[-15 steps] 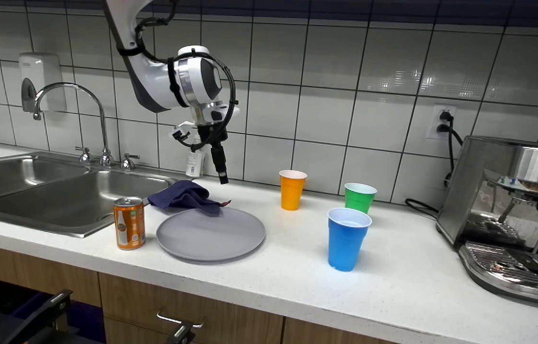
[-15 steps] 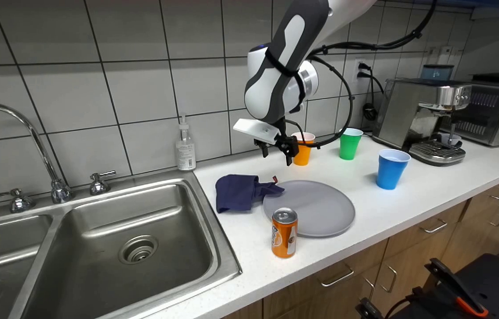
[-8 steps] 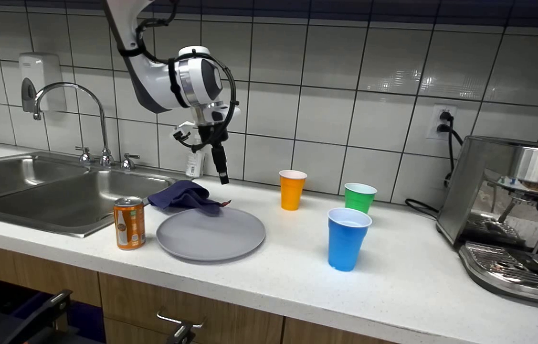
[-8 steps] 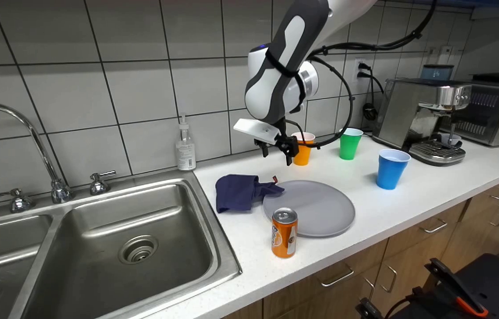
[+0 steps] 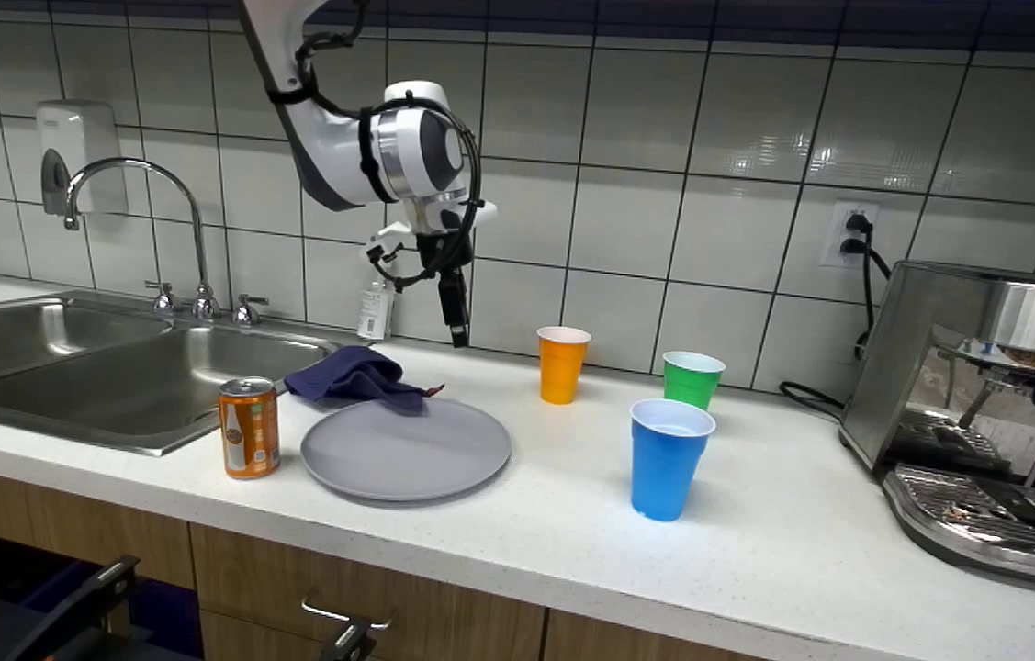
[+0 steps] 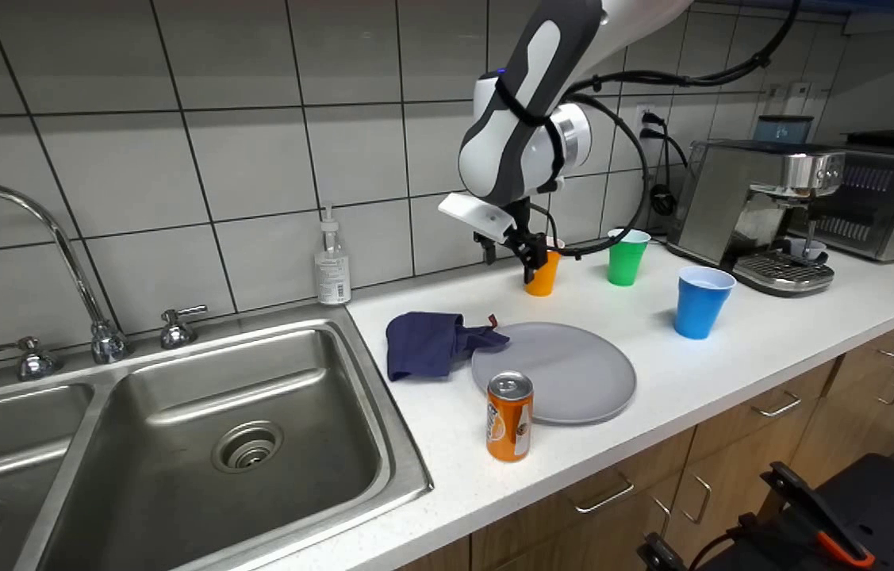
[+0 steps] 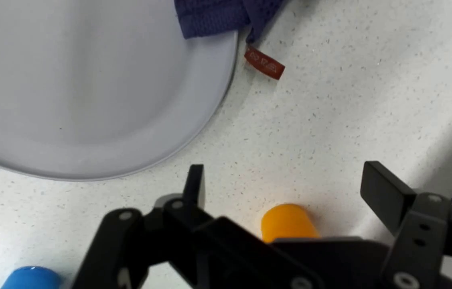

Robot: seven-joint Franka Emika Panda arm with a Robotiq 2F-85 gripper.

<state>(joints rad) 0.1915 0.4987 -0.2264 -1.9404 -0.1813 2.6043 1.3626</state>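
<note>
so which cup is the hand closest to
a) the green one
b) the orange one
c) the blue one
b, since in both exterior views the open hand hangs nearer the orange cup than the green cup or the blue cup.

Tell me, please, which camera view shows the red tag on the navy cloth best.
The wrist view: there the red tag shows large and uncovered, beside the grey plate, its pale symbols visible. In both exterior views it is a tiny sliver at the tip of the navy cloth, its symbols unreadable.
</note>
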